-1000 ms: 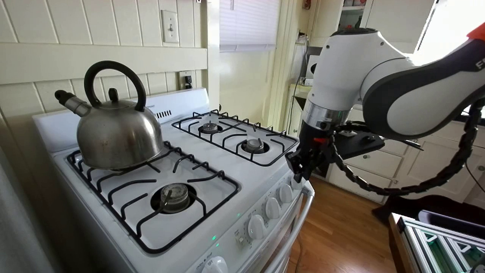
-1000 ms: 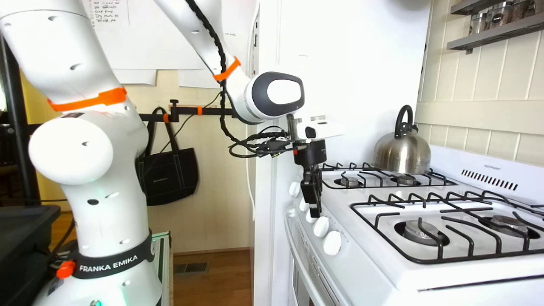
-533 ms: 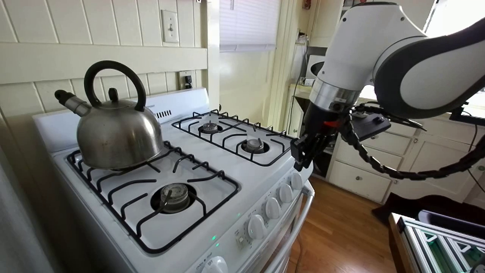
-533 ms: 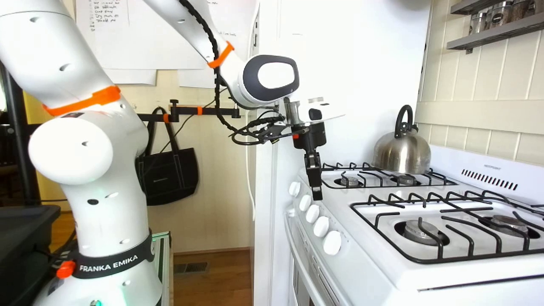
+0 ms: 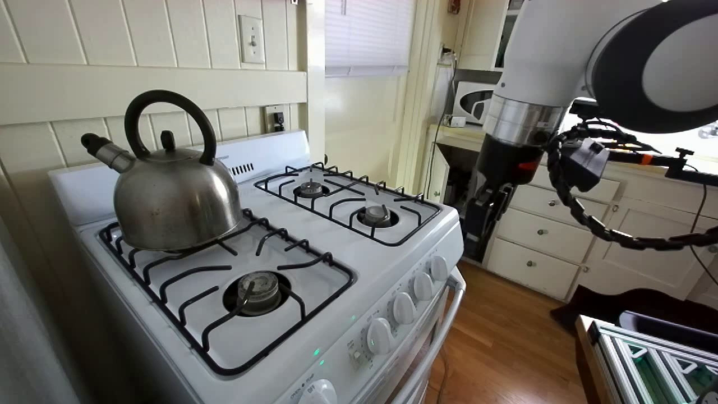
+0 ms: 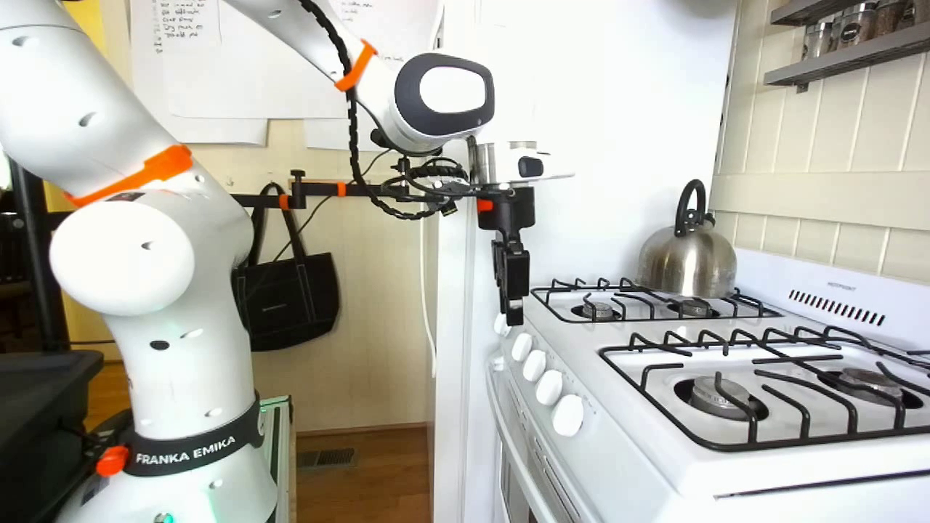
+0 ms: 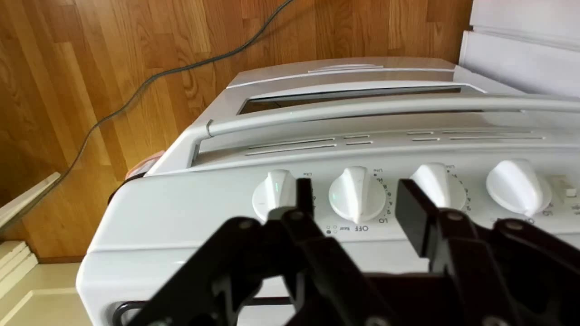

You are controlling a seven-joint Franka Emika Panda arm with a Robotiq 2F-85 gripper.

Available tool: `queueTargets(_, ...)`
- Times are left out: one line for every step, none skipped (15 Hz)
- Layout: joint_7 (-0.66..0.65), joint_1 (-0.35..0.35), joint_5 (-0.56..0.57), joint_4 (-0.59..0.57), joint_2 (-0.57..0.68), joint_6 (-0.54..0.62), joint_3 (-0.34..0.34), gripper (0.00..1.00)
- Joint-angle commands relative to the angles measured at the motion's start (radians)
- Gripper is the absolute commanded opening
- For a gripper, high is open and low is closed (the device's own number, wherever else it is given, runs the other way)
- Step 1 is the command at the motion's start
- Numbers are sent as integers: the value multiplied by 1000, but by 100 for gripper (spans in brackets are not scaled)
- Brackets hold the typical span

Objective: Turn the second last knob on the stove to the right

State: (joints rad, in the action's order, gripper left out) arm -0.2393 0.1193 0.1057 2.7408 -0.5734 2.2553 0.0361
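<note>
Tool [image 7: 355, 201]: released and pointing down, its fingers [image 7: 414, 217] parted widely enough that I see a white knob [image 7: 357, 194] through the gap.
Contact: in an exterior view my fingertips [image 5: 477, 224] hang apart from the row of knobs [image 5: 404, 308].
Knob: second from the left in my wrist view, its ridge ending just beside the OFF mark.
Stove [image 5: 305, 225]: against the panelled wall [image 5: 148, 33]; my tool hangs near its front edge, and a steel kettle [image 5: 176, 202] stands on a black grate [image 5: 230, 371].
Room: wooden floor [image 5: 505, 336], cream drawers [image 5: 566, 238], a black bag [image 6: 287, 305] hanging beyond my arm [image 6: 122, 258].
Hard to see: one finger overlaps the leftmost knob [image 7: 267, 194]; the oven knob [image 5: 318, 393] is cut off below; handwriting on the wall paper [image 6: 247, 73] is too small to read.
</note>
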Motion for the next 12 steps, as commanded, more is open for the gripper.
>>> queueTargets(82, -17, -22, 15, -103, -110, -3, 84)
queueTargets(93, -20, -21, 17, -120, -133, -4, 92)
queueTargets(104, -24, -24, 16, -135, -153, -5, 99)
queueTargets(119, -32, -30, 14, -150, -172, -3, 100)
queueTargets(124, -36, -30, 14, -162, -189, -5, 100)
queueTargets(132, -43, -33, 13, -175, -205, -6, 100)
queueTargets(139, -49, -37, 13, -187, -218, -6, 100)
queueTargets(141, -53, -38, 13, -196, -232, -9, 100)
queueTargets(145, -59, -42, 12, -205, -238, -10, 100)
queueTargets(125, -37, -18, -1, -161, -201, -15, 100)
queueTargets(126, -39, -18, -2, -166, -204, -16, 100)
queueTargets(126, -38, -18, -2, -167, -204, -16, 100)
